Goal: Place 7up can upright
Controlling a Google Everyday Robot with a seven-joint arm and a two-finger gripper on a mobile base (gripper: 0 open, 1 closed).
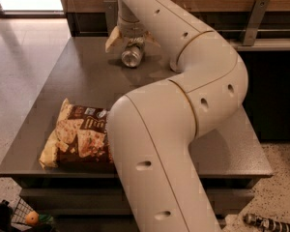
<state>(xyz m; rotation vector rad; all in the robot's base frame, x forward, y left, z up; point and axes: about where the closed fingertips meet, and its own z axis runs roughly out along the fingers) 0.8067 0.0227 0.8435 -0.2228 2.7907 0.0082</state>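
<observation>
Lying on its side at the far end of the table (77, 81), well beyond the chip bag (79, 140): the 7up can (133, 57), one shiny round end facing back toward the bag. Directly over the can, farther still from the bag: the gripper (131, 41), jaws spread wide, one pale fingertip (112, 39) on each side of the can, clasping nothing. Right of the bag, the bulky cream arm (183, 129), crossing the table.
</observation>
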